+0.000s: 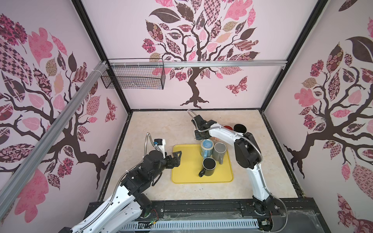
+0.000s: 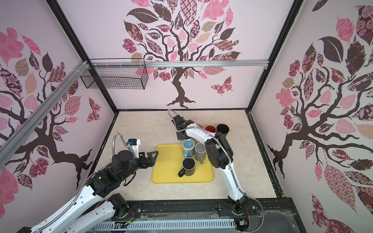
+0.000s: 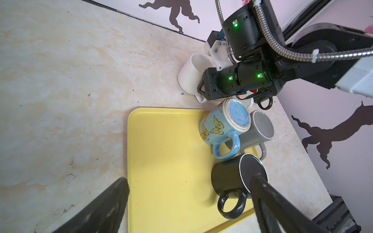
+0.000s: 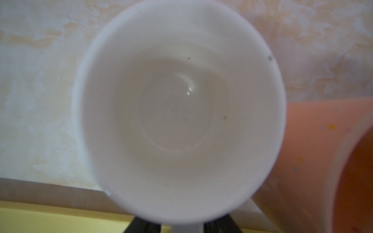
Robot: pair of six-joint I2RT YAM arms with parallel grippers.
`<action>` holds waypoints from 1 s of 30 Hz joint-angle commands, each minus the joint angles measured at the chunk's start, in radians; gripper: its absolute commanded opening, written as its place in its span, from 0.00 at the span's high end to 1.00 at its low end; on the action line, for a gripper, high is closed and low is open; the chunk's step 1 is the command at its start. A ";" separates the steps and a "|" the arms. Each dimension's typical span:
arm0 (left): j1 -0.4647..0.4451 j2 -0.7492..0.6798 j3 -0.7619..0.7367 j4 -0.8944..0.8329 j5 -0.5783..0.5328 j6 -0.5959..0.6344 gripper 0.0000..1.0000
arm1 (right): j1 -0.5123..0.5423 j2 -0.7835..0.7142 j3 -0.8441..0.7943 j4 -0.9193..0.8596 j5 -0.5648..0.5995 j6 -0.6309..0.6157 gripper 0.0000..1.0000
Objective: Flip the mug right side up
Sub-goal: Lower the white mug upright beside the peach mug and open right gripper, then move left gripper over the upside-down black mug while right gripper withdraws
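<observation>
The white glazed ceramic mug (image 3: 190,74) stands mouth up on the marbled tabletop (image 1: 157,125), just above the yellow plastic tray (image 1: 182,171) at the centre of a top view. The right gripper (image 1: 199,136) flanks its handle; whether it is clamped cannot be told. The left gripper (image 1: 176,159) is spread wide. The mug is likely rigid, slippery and breakable, so the handle is the best hold.

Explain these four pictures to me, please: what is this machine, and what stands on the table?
Two robot arms work at one table. Two pictures look down from above; the others come from a camera on each wrist. On the yellow tray stand a blue butterfly mug, a grey mug and a black mug, all bottom up. Beside the tray a white mug stands upright. The right end effector sits at its handle; whether it grips, I cannot tell. The left end effector is open, empty.
</observation>
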 commanded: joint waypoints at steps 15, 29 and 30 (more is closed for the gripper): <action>-0.001 -0.051 -0.047 -0.003 0.048 0.003 0.04 | 0.034 -0.581 -0.230 0.142 -0.094 0.034 0.57; -0.197 0.028 -0.025 -0.126 -0.083 -0.031 0.06 | 0.226 -1.055 -0.844 0.291 -0.173 0.116 0.55; -0.200 0.032 -0.036 -0.113 -0.061 -0.027 0.06 | 0.227 -1.080 -0.878 0.302 -0.173 0.116 0.54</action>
